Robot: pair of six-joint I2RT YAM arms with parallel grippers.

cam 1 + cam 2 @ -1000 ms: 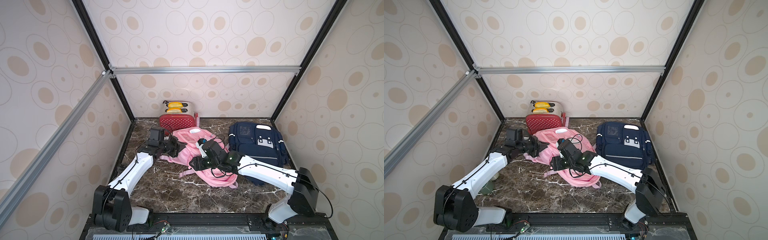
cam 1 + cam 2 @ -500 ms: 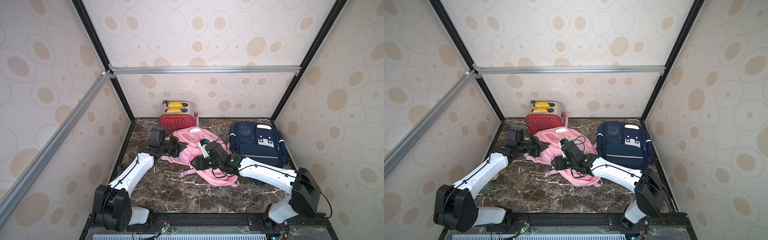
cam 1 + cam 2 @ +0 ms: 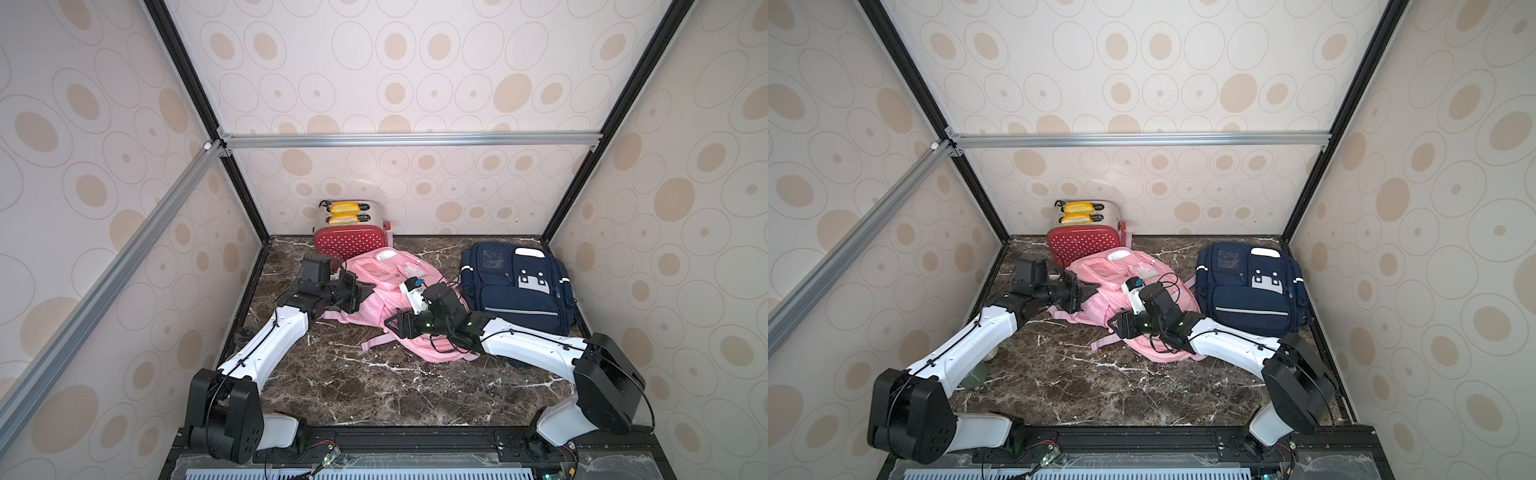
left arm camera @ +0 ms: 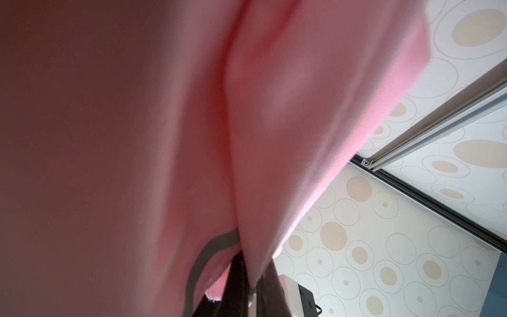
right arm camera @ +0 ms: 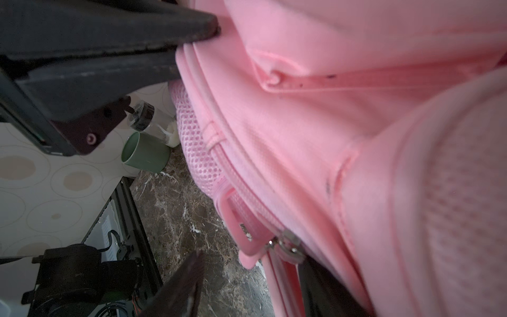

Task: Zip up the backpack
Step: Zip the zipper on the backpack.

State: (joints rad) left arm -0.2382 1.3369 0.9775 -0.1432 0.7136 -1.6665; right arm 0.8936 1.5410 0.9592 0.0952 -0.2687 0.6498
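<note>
The pink fabric backpack (image 3: 386, 270) (image 3: 1113, 270) lies flat on the dark marble surface (image 3: 374, 395), toward the back and roughly midway across. It sits just in front of a red polka-dot toaster (image 3: 351, 245) and beside a navy blue backpack (image 3: 515, 291), which is on the right-arm side. Its front panel faces up, showing a clear window pocket, and pale pink mesh covers its side. Loose pink straps trail onto the surface at its near edge.

In the right wrist view the fabric is rumpled. A pink zip track (image 5: 247, 189) runs along the seam next to the mesh down to a metal slider (image 5: 288, 244), which carries a pink zip pull tab (image 5: 233, 219). How much of the zip is closed cannot be told.

The left claw (image 3: 368, 291) (image 3: 1090, 291) is clamped tight on a fold of the backpack's edge on the left-arm side. The left wrist view shows pink cloth pinched between its dark fingers (image 4: 236, 285).

The right claw (image 3: 395, 326) (image 5: 252, 260) is at the backpack's near side, about half open. Its dark fingers (image 5: 186, 282) stand on either side of the pull tab and slider. The tab is not yet pinched, and one finger lies against the pink fabric.
</note>
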